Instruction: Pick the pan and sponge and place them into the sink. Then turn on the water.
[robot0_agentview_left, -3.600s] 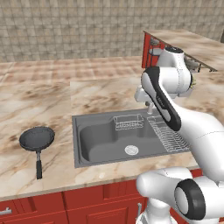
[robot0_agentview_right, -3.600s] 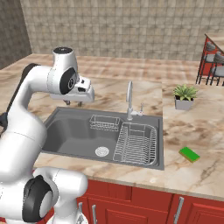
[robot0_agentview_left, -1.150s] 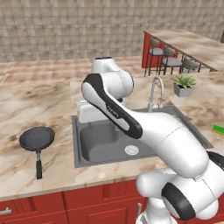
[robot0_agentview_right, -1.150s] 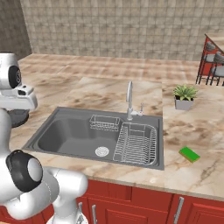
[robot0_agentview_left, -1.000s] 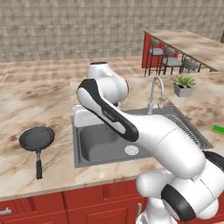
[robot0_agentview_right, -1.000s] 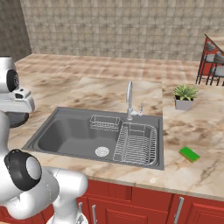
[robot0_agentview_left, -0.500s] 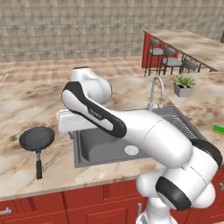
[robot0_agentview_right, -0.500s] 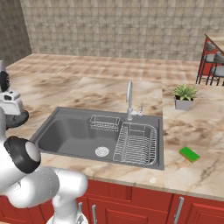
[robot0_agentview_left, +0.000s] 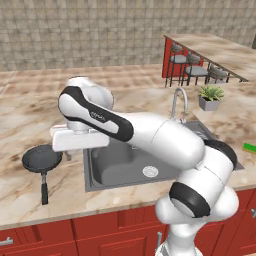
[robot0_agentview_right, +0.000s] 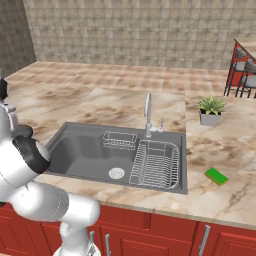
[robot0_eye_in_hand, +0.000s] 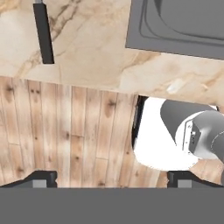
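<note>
The black pan (robot0_agentview_left: 41, 159) lies on the counter left of the sink (robot0_agentview_left: 115, 167), its long handle (robot0_eye_in_hand: 43, 33) pointing toward the counter's front edge. My gripper (robot0_agentview_left: 70, 152) hovers just right of the pan, between it and the sink, looking down. In the hand view the gripper (robot0_eye_in_hand: 112, 180) is open with nothing between the fingertips (robot0_eye_in_hand: 41, 178). The green sponge (robot0_agentview_right: 216, 175) rests on the counter right of the sink (robot0_agentview_right: 82, 150), also seen as the sponge (robot0_agentview_left: 249, 147) at the right edge. No water runs from the faucet (robot0_agentview_right: 148, 115).
A wire basket (robot0_agentview_right: 120, 140) and a ribbed draining rack (robot0_agentview_right: 156, 164) sit in the sink. A potted plant (robot0_agentview_right: 210, 110) stands behind the sponge. The wooden floor (robot0_eye_in_hand: 65, 131) shows below the counter's front edge. Bar stools (robot0_agentview_left: 192, 70) stand far right.
The arm has swung left from over the sink toward the pan and lowered. The gripper stays open. Pan and sponge have not moved.
</note>
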